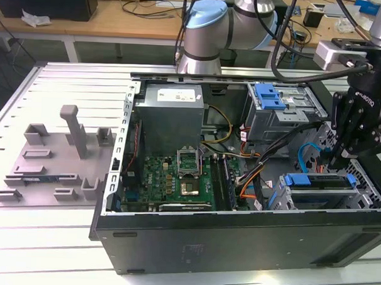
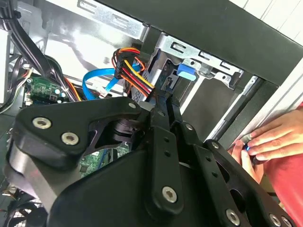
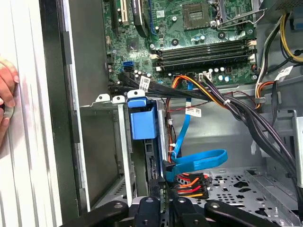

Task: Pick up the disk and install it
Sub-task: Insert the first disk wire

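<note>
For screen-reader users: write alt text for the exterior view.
A robot arm's black tool hangs inside an open computer case, by a drive cage with a blue latch at the exterior view's right. A green motherboard lies mid-case; a grey fixture sits outside.

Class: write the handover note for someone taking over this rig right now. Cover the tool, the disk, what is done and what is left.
Tool: down inside the open computer case, at the lower drive cage on the exterior view's right. It is nearly shut.
Disk: appears to sit in that cage, with its blue frame end showing.
Done: by the look of it, the disk is picked up and in its bay.
Left: confirm it is fully seated, which is not visible.
Caution: a person's hands are beside the case.
</note>
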Controlling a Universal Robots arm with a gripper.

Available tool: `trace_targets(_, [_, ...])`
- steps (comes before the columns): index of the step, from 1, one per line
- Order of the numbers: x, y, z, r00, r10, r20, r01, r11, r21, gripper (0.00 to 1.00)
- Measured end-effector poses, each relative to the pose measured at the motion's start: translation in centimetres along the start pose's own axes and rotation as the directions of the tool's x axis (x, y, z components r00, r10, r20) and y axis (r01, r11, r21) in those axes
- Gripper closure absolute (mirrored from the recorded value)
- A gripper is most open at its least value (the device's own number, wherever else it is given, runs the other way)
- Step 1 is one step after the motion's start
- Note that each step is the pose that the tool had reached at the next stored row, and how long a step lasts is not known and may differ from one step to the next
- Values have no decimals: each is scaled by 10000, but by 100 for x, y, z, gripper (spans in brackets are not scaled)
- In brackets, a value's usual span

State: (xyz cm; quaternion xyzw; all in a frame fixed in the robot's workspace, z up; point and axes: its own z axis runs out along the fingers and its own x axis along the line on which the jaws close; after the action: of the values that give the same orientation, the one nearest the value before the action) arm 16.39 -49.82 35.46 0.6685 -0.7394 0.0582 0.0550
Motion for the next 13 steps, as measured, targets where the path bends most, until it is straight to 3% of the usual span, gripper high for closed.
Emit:
trace_targets(4, [44, 7, 7, 9998, -76, 164, 76, 10000, 18, 83])
trace_targets(7, [97, 11, 16, 9990, -209, 403, 207, 9998, 51, 83])
trace_targets(13, [157, 21, 25, 9972, -348, 655, 344, 9994, 77, 83])
